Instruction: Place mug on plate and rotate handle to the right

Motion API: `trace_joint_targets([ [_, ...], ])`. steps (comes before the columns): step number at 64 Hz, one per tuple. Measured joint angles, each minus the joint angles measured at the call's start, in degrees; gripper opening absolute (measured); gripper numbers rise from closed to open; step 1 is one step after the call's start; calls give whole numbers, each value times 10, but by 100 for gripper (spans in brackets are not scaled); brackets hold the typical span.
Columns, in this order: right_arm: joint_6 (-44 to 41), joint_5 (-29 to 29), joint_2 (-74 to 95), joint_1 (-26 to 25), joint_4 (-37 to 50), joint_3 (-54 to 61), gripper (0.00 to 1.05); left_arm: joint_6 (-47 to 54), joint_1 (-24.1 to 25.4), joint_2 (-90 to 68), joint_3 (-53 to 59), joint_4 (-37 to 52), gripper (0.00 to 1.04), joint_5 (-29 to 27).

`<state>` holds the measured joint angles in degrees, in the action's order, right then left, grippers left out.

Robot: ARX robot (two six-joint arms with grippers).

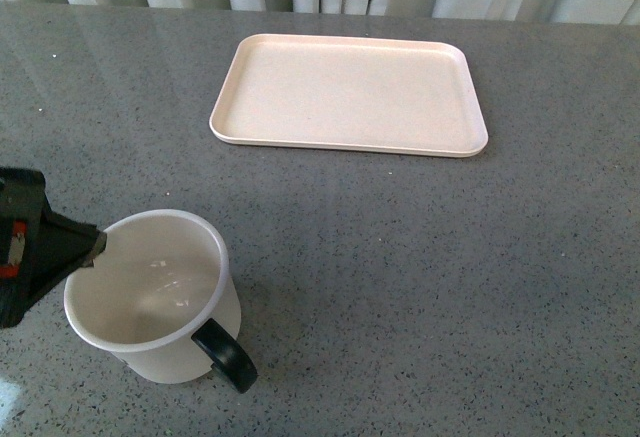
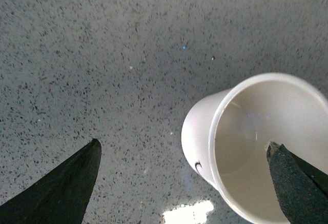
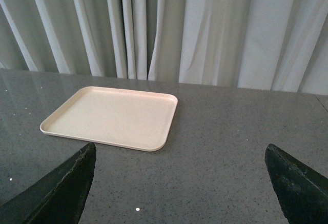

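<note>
White and cylindrical, the smooth mug (image 1: 150, 292) stood upright on the near left of the grey speckled tabletop (image 1: 420, 257). It was well apart from the flat cream-beige rectangular plate (image 1: 350, 92) lying farther back, so I judged a grasp and a lift to be the step in hand. Its glossy black loop handle (image 1: 225, 352) pointed toward me and slightly right, leaving the left rim free. That was why I held my left gripper (image 2: 183, 143) at that side, spread wide and gripping nothing. One finger (image 2: 300, 188) hung over the mug's mouth and the other outside, with the wall between them, ready to pinch. My right gripper (image 3: 179, 146) was just as wide and empty. It faced the plate and the pale pleated curtains (image 3: 205, 29), clear of the carry.
</note>
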<state>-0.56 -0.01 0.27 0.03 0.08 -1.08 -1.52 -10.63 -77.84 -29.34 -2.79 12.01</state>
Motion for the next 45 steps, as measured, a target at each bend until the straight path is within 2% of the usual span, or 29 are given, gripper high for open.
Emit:
trace_joint_targets([
  [39, 0, 0, 0, 0, 0, 0, 96, 80, -3, -95, -67, -28, 95, 11],
  [45, 0, 0, 0, 0, 0, 0, 96, 89, -6, -117, -78, -32, 89, 11],
])
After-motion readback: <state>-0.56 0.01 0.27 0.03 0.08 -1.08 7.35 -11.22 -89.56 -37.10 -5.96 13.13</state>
